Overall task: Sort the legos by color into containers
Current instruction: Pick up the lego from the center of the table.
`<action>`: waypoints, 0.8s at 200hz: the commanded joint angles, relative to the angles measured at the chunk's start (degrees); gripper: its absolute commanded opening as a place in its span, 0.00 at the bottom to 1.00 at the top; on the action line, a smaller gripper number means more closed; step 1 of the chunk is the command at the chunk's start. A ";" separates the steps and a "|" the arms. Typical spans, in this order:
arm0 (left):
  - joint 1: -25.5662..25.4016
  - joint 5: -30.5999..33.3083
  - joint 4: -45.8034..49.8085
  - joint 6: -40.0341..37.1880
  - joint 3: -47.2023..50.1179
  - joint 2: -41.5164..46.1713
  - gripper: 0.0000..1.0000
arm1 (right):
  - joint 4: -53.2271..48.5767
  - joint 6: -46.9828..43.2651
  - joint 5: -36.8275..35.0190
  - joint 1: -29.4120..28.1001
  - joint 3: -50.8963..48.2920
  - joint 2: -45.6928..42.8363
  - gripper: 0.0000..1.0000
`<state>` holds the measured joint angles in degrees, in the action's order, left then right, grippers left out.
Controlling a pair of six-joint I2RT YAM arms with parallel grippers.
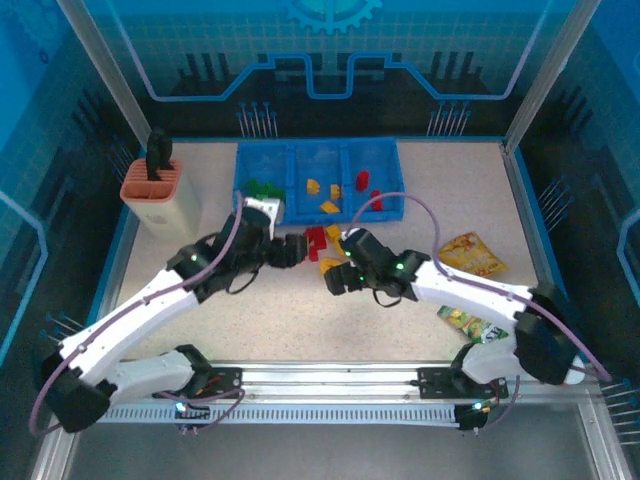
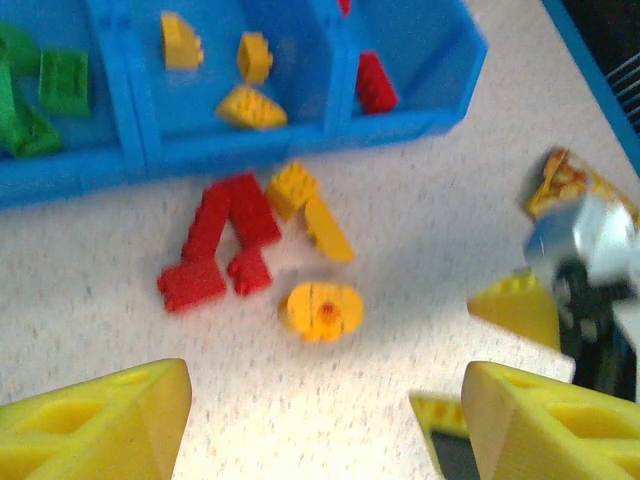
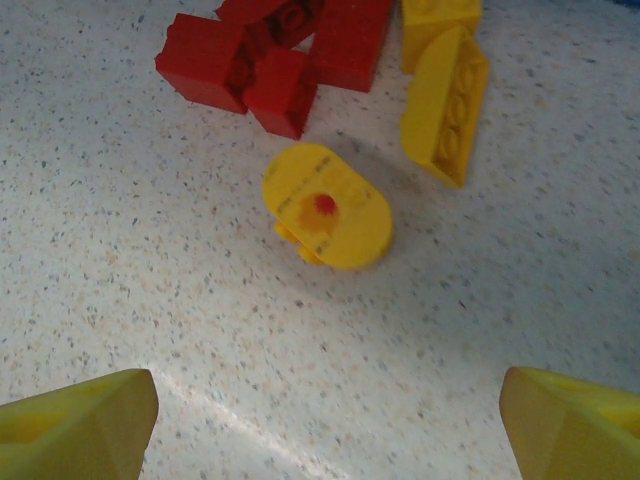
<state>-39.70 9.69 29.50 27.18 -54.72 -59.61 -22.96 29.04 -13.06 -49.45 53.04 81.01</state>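
Two grippers spread wide, nothing held: left gripper (image 2: 330, 425), right gripper (image 3: 320, 420), both hovering over loose pile on table (image 1: 300, 320). Round yellow piece (image 3: 328, 205) alone, centred ahead of right fingers (image 3: 75, 425). Red bricks (image 2: 225, 240) and yellow bricks (image 2: 310, 210) bunched just before blue tray (image 2: 250, 150). In tray: green bricks (image 2: 62, 80) left compartment, yellow middle, red right.

This is looking like a robotics lab cell: two white arms (image 1: 140, 305) are sitting bolted to an aluminium rail (image 1: 330, 372) at the speckled bench's (image 1: 300, 330) near edge, metal posts (image 1: 112, 80) are rising at its far corners, and blue gear-printed panels (image 1: 330, 40) are walling it in.
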 commanded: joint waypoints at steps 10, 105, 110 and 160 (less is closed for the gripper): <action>-3.44 1.45 -2.21 7.18 8.99 8.16 0.73 | -5.70 -1.88 0.35 -0.04 8.58 10.08 0.89; -7.29 3.75 5.34 17.26 24.82 26.34 0.72 | -12.81 -2.14 -1.13 -0.03 21.08 28.08 0.80; -7.32 3.74 5.52 17.29 25.00 26.64 0.72 | -12.73 -2.10 -1.37 -0.01 21.21 28.66 0.79; -7.42 3.67 5.69 16.94 25.36 26.74 0.72 | -11.96 -2.58 -3.60 0.67 22.70 32.94 0.76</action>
<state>-46.68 12.32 34.26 43.59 -30.11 -33.08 -33.47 27.09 -14.35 -49.30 73.69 111.87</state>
